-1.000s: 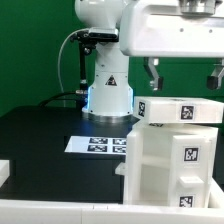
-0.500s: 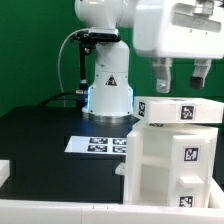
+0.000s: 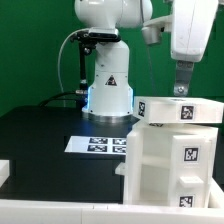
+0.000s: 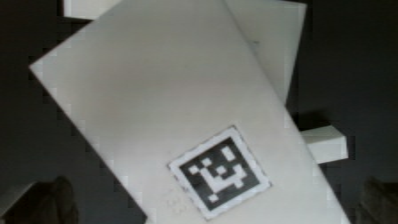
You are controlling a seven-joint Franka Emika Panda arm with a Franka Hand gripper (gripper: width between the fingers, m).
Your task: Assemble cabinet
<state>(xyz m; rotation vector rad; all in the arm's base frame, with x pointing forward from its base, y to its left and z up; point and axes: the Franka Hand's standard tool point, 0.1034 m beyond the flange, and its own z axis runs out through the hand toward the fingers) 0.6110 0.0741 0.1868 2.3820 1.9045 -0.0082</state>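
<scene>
The cabinet (image 3: 172,160) is a tall white box with square tags, standing at the exterior view's right on the black table. Its top panel (image 3: 182,110) lies across it and carries a tag. My gripper (image 3: 182,90) hangs just above that top panel, apart from it, turned so the fingers show edge-on. In the wrist view the tagged top panel (image 4: 169,110) fills the picture, with the dark fingertips (image 4: 43,203) far apart on either side of it. The gripper (image 4: 214,208) is open and holds nothing. A small white block (image 4: 326,143) juts out beside the panel.
The marker board (image 3: 98,145) lies flat on the black table in front of the robot base (image 3: 108,92). A white rim (image 3: 60,214) runs along the table's front edge. A white piece (image 3: 4,171) shows at the exterior view's left edge.
The gripper has turned about its vertical axis: its two fingers showed side by side before and are edge-on now. The cabinet has not moved.
</scene>
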